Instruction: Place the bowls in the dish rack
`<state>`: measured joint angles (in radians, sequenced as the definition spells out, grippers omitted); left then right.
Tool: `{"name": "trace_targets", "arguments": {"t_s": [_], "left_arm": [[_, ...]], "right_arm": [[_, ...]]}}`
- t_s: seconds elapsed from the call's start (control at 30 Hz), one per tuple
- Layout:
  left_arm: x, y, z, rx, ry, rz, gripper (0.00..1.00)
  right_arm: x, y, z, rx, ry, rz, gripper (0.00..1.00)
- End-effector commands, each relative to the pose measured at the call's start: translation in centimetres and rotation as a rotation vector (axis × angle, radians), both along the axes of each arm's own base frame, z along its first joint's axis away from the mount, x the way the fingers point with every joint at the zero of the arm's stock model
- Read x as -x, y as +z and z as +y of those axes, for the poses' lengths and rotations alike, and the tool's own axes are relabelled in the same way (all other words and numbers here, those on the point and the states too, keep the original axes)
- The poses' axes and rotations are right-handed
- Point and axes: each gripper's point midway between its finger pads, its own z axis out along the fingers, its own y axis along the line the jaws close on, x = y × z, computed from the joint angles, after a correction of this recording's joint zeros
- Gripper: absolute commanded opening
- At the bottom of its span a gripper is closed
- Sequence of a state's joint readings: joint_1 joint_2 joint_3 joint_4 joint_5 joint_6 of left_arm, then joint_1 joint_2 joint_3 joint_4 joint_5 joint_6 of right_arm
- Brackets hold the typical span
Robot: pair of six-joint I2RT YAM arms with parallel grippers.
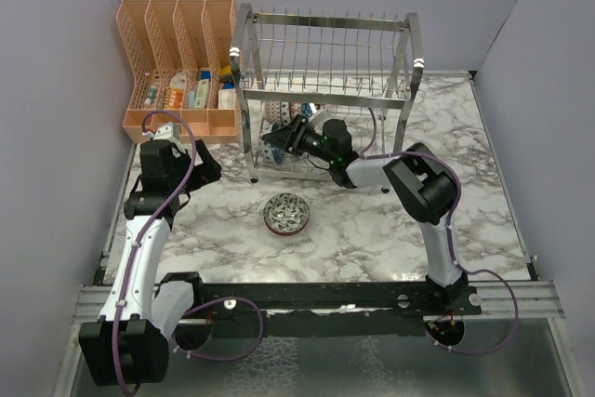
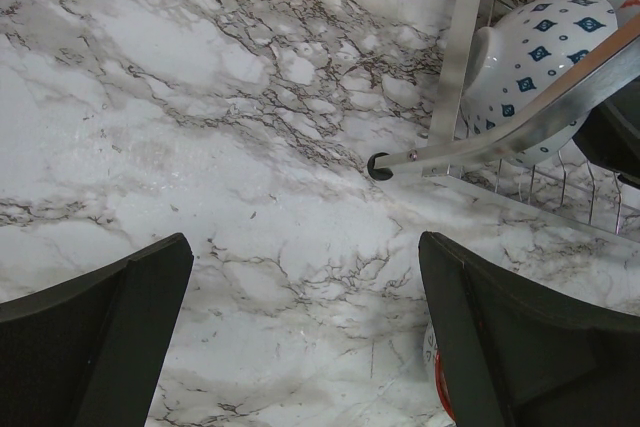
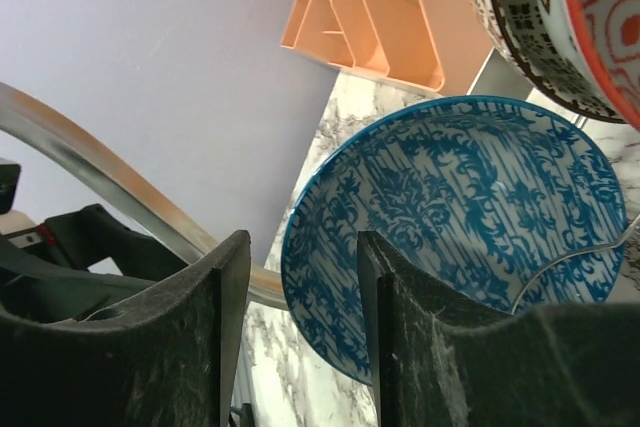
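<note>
The chrome dish rack stands at the back centre. My right gripper reaches into its lower tier. In the right wrist view it is open, its jaws astride the rim of a blue-patterned bowl that stands on edge against a wire; the left finger is clear of the rim. Two more bowls stand behind it. One bowl with a dark leaf pattern inside sits upright on the table. My left gripper is open and empty over bare marble, near the rack's front-left foot.
An orange mesh organiser with small packets stands at the back left, next to the rack. In the left wrist view a white bowl with blue diamonds leans in the rack. Purple walls close in the left, back and right sides.
</note>
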<state>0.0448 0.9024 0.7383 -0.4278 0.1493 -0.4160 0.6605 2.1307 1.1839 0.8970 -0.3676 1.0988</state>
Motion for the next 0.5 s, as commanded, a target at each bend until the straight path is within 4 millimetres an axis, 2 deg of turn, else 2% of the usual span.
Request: {"name": "trace_targets", "arguments": {"t_s": [0.0,0.1,0.47], "left_arm": [[-0.2,0.9,0.0,0.002,-0.004,-0.034,0.99],[-0.2,0.9,0.0,0.002,-0.005,-0.033,0.99],[-0.3,0.8,0.0,0.003,-0.004,-0.03,0.99]], "right_arm": [[-1.0,0.0,-0.5,0.057,-0.032,-0.013,0.48],[-0.7,-0.4,-0.9,0.061,-0.034,-0.01,0.5],[0.0,0.7,-1.9,0.067,-0.035,-0.049,0.52]]}}
